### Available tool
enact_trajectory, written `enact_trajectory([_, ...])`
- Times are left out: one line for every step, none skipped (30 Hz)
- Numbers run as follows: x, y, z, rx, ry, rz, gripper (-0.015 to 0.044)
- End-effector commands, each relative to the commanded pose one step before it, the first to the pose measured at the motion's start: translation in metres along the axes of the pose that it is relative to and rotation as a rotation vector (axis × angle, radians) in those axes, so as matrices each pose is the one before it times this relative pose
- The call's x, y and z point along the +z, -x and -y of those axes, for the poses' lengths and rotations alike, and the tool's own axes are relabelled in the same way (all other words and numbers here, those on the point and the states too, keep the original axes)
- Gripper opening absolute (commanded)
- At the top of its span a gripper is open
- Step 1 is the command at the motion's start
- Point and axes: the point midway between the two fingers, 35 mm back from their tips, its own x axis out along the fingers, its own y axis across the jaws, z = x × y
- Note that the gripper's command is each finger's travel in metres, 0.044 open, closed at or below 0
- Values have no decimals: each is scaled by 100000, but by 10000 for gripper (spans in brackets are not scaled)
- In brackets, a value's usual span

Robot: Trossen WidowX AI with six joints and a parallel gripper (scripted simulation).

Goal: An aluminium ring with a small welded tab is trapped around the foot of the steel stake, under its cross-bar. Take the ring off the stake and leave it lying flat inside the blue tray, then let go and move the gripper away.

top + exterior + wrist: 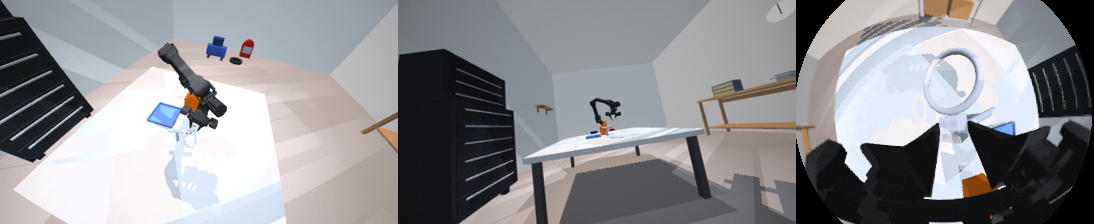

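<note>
Blue tray (163, 115) (593, 136) (1004, 128), steel stake (177, 137) (607, 130) near, ring (195, 139) (615, 119) (927, 90) held aloft

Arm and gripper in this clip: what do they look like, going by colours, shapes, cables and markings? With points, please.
The arm (184, 74) (603, 100) is matte black or very dark grey, with chunky, angular links and joint housings. The gripper (194, 127) (613, 119) (953, 124) is black too, its two fingers broad, faceted wedges narrowing towards the tips. I can make out no cables or markings.
</note>
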Motion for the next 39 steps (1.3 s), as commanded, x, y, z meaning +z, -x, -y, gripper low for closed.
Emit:
enact_trajectory([-337,92,490,608,-8454,2205,0])
enact_trajectory([-77,20,101,266,-2059,417,0])
enact_trajectory([-76,20,103,272,-2060,412,0])
enact_trajectory([-75,21,105,278,-2060,407,0])
enact_trajectory([-74,21,108,284,-2061,402,0])
enact_trajectory([-72,21,110,290,-2061,397,0])
enact_trajectory([-71,21,112,296,-2061,392,0])
enact_trajectory([-70,21,114,302,-2062,386,0])
enact_trajectory([-68,21,116,307,-2062,381,0])
enact_trajectory([-67,21,118,313,-2063,376,0])
enact_trajectory([-65,21,120,318,-2063,370,0])
enact_trajectory([-64,21,122,323,-2064,365,0])
enact_trajectory([-62,22,124,328,-2064,359,0])
enact_trajectory([-60,22,126,334,-2064,353,0])
enact_trajectory([-59,22,128,339,-2065,347,0])
enact_trajectory([-57,22,130,343,-2065,342,0])
enact_trajectory([-55,22,132,348,-2066,336,0])
enact_trajectory([-53,22,134,353,-2066,330,0])
enact_trajectory([-51,22,135,357,-2067,324,0])
enact_trajectory([-49,23,137,362,-2067,317,0])
enact_trajectory([-47,23,139,366,-2068,311,0])
enact_trajectory([-45,23,141,371,-2068,305,0])
enact_trajectory([-43,23,142,375,-2069,299,0])
enact_trajectory([-40,23,144,379,-2069,292,0])
enact_trajectory([-38,23,146,383,-2070,286,0])
enact_trajectory([-36,24,147,386,-2070,279,0])
enact_trajectory([-33,24,149,390,-2070,273,0])
enact_trajectory([-31,24,150,394,-2071,266,0])
enact_trajectory([-28,24,152,397,-2071,260,0])
enact_trajectory([-26,24,153,401,-2072,253,0])
enact_trajectory([-23,25,154,404,-2072,246,0])
enact_trajectory([-21,25,156,407,-2073,239,0])
enact_trajectory([-18,25,157,410,-2073,233,0])
enact_trajectory([-15,25,158,413,-2074,226,0])
enact_trajectory([-13,25,159,416,-2074,219,0])
enact_trajectory([-10,25,160,419,-2075,212,0])
enact_trajectory([-7,26,161,421,-2076,205,0])
enact_trajectory([-4,26,162,424,-2076,198,0])
enact_trajectory([-1,26,163,426,-2077,191,0])
